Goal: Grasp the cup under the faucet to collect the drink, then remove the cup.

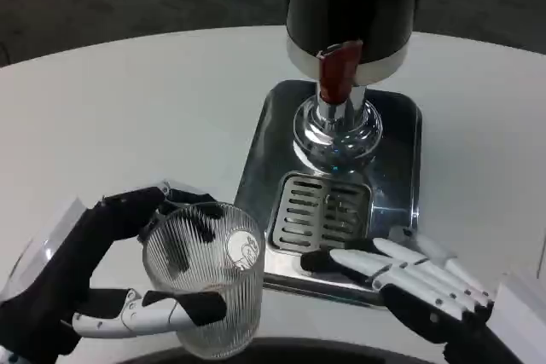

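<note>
Cup (205, 283): clear ribbed glass, upright, lower left of the frame, left of the drip tray and not under the faucet.
Left hand (94, 283): wrapped around the cup, thumb across its near side, fingers on its far side.
Right hand (409, 283): lower right, holding nothing, fingers straight and slightly spread, tips in the air well above the tray's front edge.
Drip tray (397, 168): polished metal, centre right, with a slotted grate (320, 210).
Dispenser (350, 6): dark body, top centre.
Faucet (339, 70): red lever above a chrome base.
Table (128, 117): white.
</note>
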